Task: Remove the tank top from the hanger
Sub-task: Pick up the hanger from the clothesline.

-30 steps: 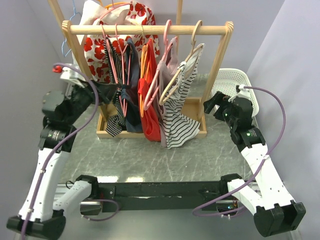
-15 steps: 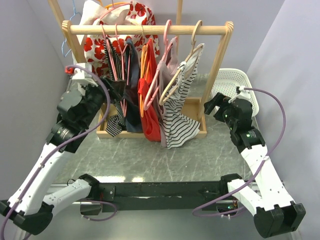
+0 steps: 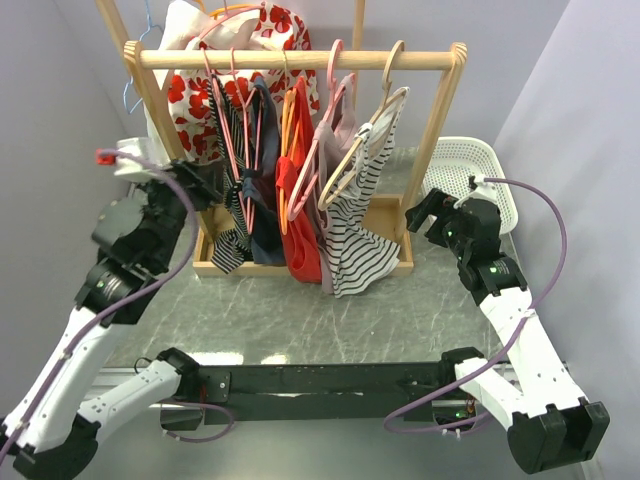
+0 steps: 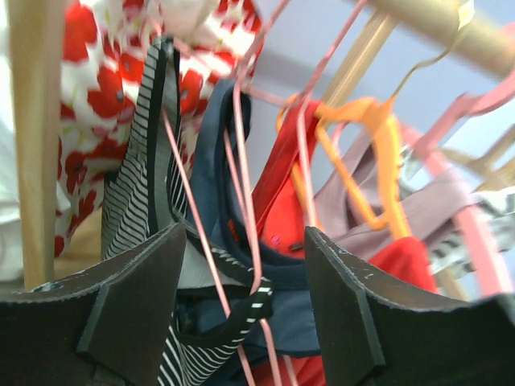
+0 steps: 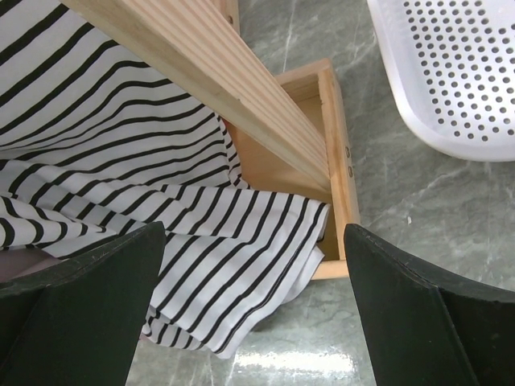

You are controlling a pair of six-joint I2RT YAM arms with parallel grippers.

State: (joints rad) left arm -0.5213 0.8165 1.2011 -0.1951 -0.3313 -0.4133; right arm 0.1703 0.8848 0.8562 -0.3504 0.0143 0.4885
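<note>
A dark tank top with thin white stripes [image 3: 232,222] hangs on a pink hanger [image 3: 240,150] at the left of the wooden rack. My left gripper [image 3: 207,186] is open right beside it. In the left wrist view the left gripper [image 4: 245,301] is open around the pink hanger wire [image 4: 251,241] and the striped strap [image 4: 233,320]; neither finger touches them. My right gripper [image 3: 420,214] is open and empty by the rack's right post. In its wrist view the right gripper [image 5: 253,310] hovers over a white black-striped top [image 5: 201,233].
The rack rail [image 3: 300,59] carries several garments: a red floral one [image 3: 190,100], a navy one [image 3: 265,210], a red one [image 3: 300,225], a mauve one [image 3: 335,125]. An orange hanger [image 4: 378,153] is close by. A white perforated basket [image 3: 470,165] stands at the right. The rack's wooden base [image 5: 338,161] lies below the right gripper.
The left arm swung in toward the rack and then drew back a little to the left. The dark fabric still hangs at the rack. The right arm has barely moved.
</note>
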